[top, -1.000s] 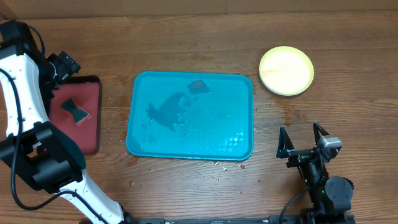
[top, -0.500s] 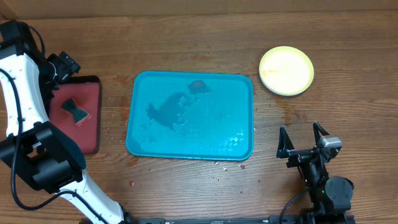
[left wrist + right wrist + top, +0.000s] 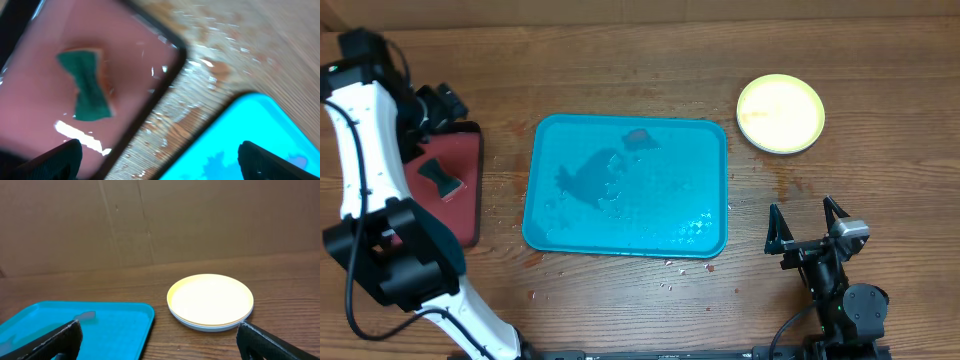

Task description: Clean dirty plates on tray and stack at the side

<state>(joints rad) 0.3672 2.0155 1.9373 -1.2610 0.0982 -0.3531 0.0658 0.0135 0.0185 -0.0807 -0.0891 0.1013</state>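
Observation:
The plates (image 3: 780, 113) sit stacked at the table's far right, the yellow-green rimmed one on top, and they also show in the right wrist view (image 3: 210, 301). The turquoise tray (image 3: 626, 186) lies mid-table, wet and holding no plates; it shows in both wrist views (image 3: 100, 325) (image 3: 250, 135). My left gripper (image 3: 448, 105) is open and empty above the far right corner of the small black-rimmed tray (image 3: 455, 185); its fingers (image 3: 160, 160) frame that tray's edge. My right gripper (image 3: 807, 221) is open and empty at the front right, its fingertips (image 3: 160, 340) pointing towards the plates.
A green bow-shaped sponge (image 3: 441, 178) lies in the black-rimmed pink-red tray, also shown in the left wrist view (image 3: 86, 84). Water drops dot the wood between the two trays (image 3: 200, 75). A cardboard wall (image 3: 160, 220) stands behind the table.
My left arm has swung right and slightly back, its gripper moving over the small tray's far right corner. The right arm, plates and trays have not moved.

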